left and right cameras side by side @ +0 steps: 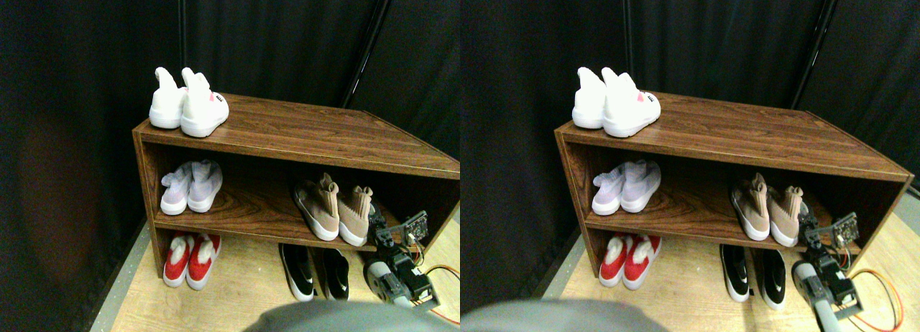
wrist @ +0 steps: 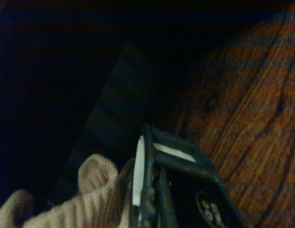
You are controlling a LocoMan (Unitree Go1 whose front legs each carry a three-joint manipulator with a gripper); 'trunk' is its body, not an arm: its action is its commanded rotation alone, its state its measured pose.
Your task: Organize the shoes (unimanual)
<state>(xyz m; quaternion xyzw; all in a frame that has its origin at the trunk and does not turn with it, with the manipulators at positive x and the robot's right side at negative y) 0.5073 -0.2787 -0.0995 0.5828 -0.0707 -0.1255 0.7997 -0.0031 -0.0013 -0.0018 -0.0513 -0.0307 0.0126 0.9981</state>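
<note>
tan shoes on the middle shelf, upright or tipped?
Upright. Both tan shoes stand side by side on their white soles on the middle shelf, ankle cuffs pointing up, beside the right gripper.

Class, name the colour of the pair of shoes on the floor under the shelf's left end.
Red shoes with white linings; stereo pair view.

Tan knit shoe (wrist: 90, 199) beside pincer (wrist: 157, 190)

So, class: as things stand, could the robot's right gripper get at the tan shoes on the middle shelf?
Probably yes. The right gripper is already at the shelf's open front beside the tan shoes, with nothing between them. The wrist view shows a knit shoe collar right next to the jaw.
</note>
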